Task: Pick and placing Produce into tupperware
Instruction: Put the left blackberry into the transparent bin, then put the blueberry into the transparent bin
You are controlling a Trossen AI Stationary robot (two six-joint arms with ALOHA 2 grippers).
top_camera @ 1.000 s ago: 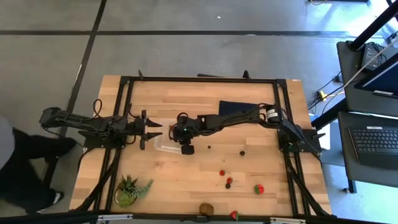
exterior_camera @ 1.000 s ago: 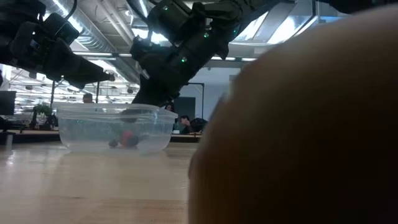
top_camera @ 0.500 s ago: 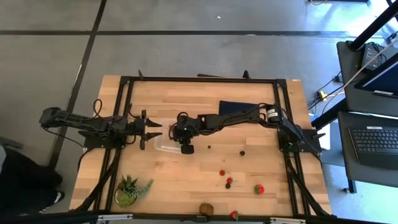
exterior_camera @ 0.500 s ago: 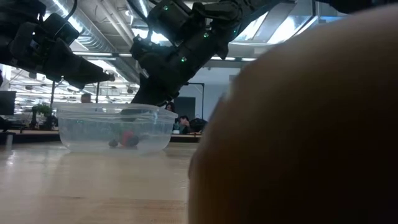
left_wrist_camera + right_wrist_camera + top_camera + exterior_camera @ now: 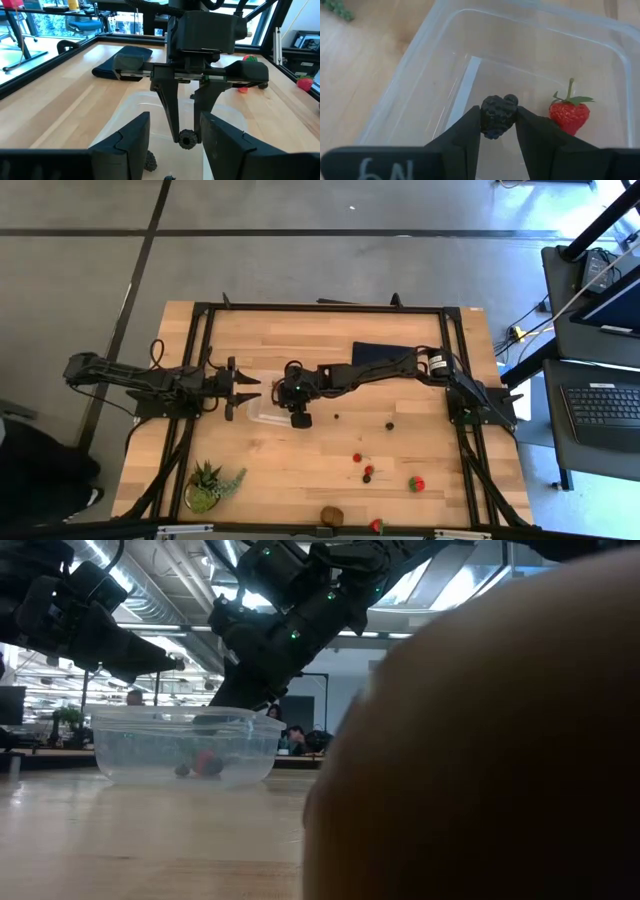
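The clear tupperware (image 5: 258,408) stands left of the table's middle. It holds a red strawberry (image 5: 568,115) and two dark berries (image 5: 150,161). My right gripper (image 5: 497,120) hangs over the tupperware's inside, slanting down, shut on a dark bumpy berry (image 5: 496,121). My left gripper (image 5: 245,392) stays open at the tupperware's left wall and touches nothing. More produce lies on the wood: strawberries (image 5: 357,457) (image 5: 416,483) (image 5: 376,525), dark berries (image 5: 336,417) (image 5: 390,424), and a brown kiwi (image 5: 332,515). My right gripper pinches the dark berry by its two opposite sides (image 5: 186,139) between its two fingertips (image 5: 472,125). The fingers slant down from the table's right side. The berry hangs clear above the tupperware's floor, below its rim.
A dark blue cloth (image 5: 380,352) lies at the far side and a spiky potted plant (image 5: 210,485) stands at the near left. A black frame (image 5: 320,308) runs round the table. The kiwi fills the low view's right as a brown blur (image 5: 480,740).
Both grippers and the held berry have kept still. A person beside the table's left edge has moved toward its near side.
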